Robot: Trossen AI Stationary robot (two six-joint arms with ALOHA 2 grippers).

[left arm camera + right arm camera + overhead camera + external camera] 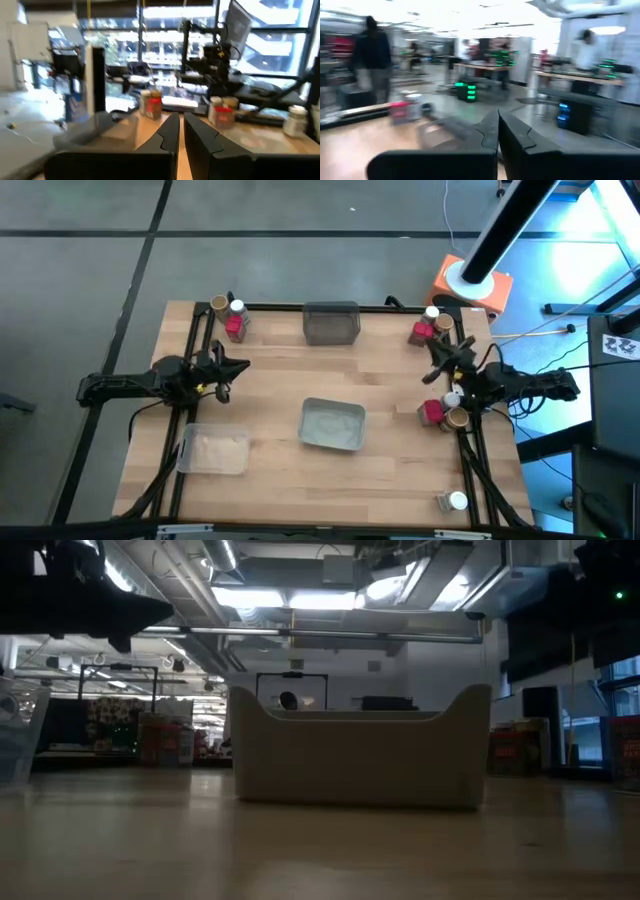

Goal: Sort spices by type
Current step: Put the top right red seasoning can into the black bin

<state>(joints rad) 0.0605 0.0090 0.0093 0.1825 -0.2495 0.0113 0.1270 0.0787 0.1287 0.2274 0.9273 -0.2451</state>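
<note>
Spices (pixel 229 318) stand in small clusters round the edge of the surface (pixel 270 390): a tan-topped, a white-topped and a red jar at the far left corner, another such trio (pixel 431 325) at the far right, a white-topped, a red and a tan-topped trio (pixel 443 414) on the right side, and a white-topped one (pixel 452 501) alone at the near right. Three trays lie between them: a grey one (pixel 331 323) at the far edge, a pale one (pixel 333 425) in the middle, a clear one (pixel 213 449) near left.

The left gripper (pixel 240 366) hangs over the left side and the right gripper (pixel 437 348) over the right, each with its jaws pressed together, holding nothing.

The jars look light, stiff and probably smooth-sided, so likely to tip or slip. I would pinch each across the body just under the cap, the red blocky ones on their flat faces.
</note>
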